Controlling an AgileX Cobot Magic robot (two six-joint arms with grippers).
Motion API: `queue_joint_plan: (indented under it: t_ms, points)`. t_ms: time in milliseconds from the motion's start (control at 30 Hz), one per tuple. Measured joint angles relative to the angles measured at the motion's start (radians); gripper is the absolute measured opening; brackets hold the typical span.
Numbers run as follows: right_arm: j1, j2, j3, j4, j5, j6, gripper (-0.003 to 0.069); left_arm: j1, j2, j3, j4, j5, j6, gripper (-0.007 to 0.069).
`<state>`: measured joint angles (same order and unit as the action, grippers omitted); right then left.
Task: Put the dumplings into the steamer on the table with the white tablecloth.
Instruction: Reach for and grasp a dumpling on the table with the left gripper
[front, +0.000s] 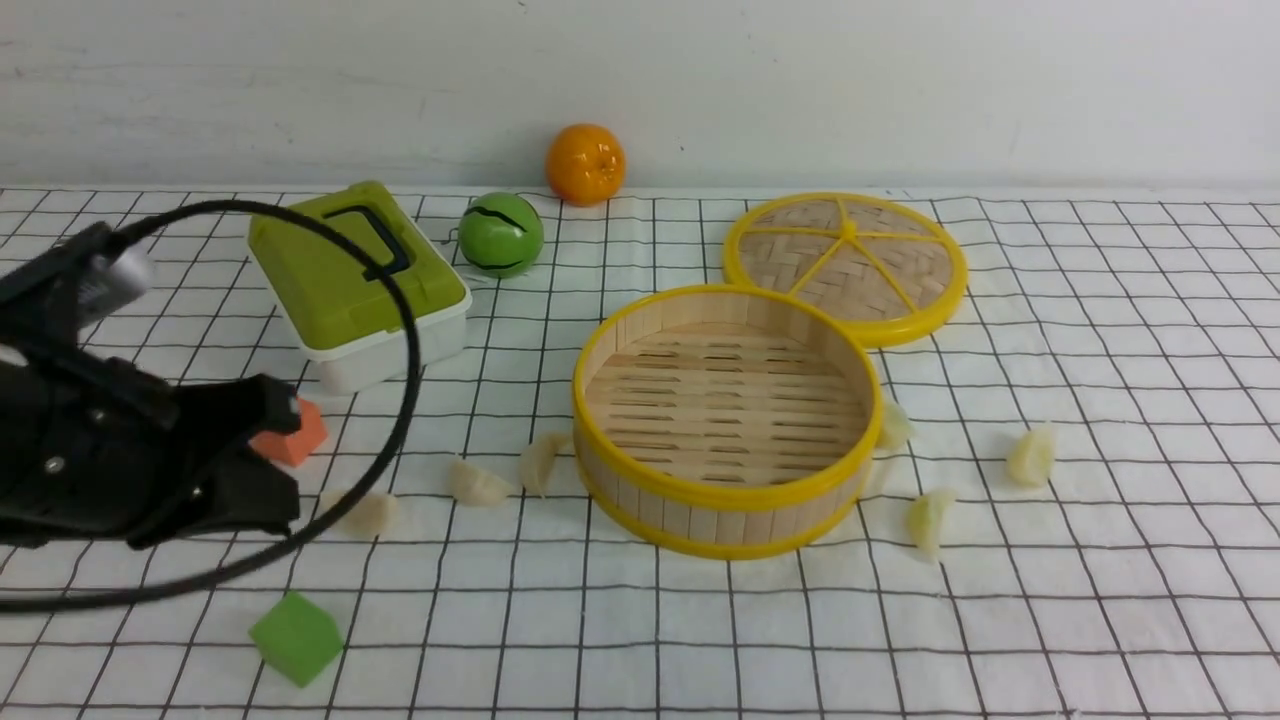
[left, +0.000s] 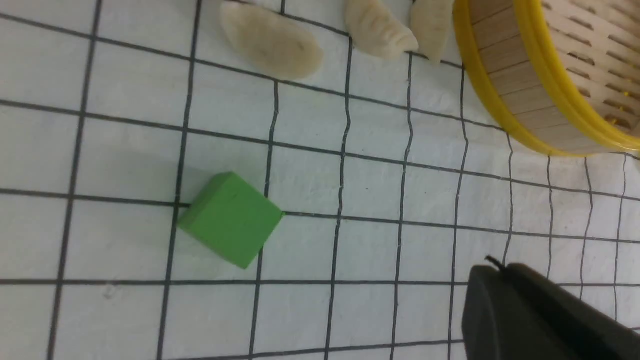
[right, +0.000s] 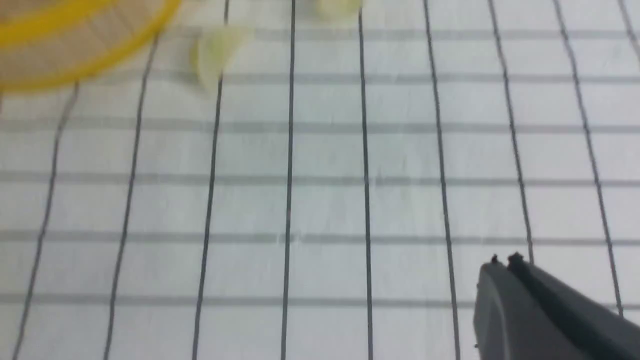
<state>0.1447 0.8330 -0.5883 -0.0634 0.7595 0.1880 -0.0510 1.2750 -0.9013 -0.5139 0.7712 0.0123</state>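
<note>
Dumplings (front: 478, 484), six of them, lie scattered on the gridded white tablecloth (front: 1100, 600) around an empty steamer (front: 700, 520), three to its left and three to its right, none inside yet. On each side the nearest one sits right up against the basket's wall (touching or just shy, hard to say from here). The left gripper (left: 500, 270) hovers over the cloth near a green cube (left: 230, 220), its fingers pressed together and holding nothing. The right gripper (right: 505, 265), seen only in its own blurred wrist view, is likewise closed and empty, with two dumplings and the steamer's rim beyond it.

The first pick looks not yet begun. To do it well, each arm should probably take its own side's three, spread its fingers before coming down, and pinch across the dumpling's thin belly rather than along its length, since the glossy skin looks apt to slip. The outlying dumplings seem the easier start, because those by the wall leave little room for a finger. Lift clear of the yellow rim, then let go low over the slats.
</note>
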Motion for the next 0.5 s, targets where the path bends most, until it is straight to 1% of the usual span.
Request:
queue_joint_plan:
  t_ms: [33,100,167,233,300,333,367,400,467,500]
  points:
    - [0.021,0.033,-0.018,0.037,0.042,-0.034,-0.0022,0.000,0.049,-0.029,-0.004,0.003,0.000,-0.0013]
    - [0.046,0.070,-0.025,0.089,0.046,-0.084,-0.0022,0.000,0.117,-0.065,-0.003,0.009,-0.003,-0.0013]
    - [0.066,0.102,-0.028,0.133,0.025,-0.126,-0.0022,0.000,0.183,-0.103,0.016,0.014,-0.023,-0.0013]
    - [0.073,0.125,-0.028,0.166,-0.019,-0.152,-0.0022,0.000,0.249,-0.143,0.062,0.015,-0.076,-0.0013]
    - [0.074,0.132,-0.028,0.173,-0.042,-0.155,-0.0022,0.000,0.273,-0.162,0.090,0.018,-0.105,-0.0013]
    - [0.074,0.137,-0.029,0.186,-0.072,-0.157,-0.0022,0.000,0.304,-0.191,0.134,0.024,-0.151,-0.0011]
    - [0.074,0.137,-0.029,0.186,-0.076,-0.158,-0.0022,0.000,0.307,-0.191,0.140,0.024,-0.157,-0.0010]
    - [0.074,0.138,-0.030,0.204,-0.105,-0.159,-0.0020,0.000,0.340,-0.221,0.195,0.025,-0.214,0.0009]
    - [0.074,0.140,-0.030,0.219,-0.117,-0.159,-0.0020,0.000,0.366,-0.241,0.237,0.027,-0.256,0.0046]
    - [0.074,0.140,-0.030,0.221,-0.117,-0.159,-0.0019,0.000,0.369,-0.244,0.241,0.027,-0.256,0.0052]
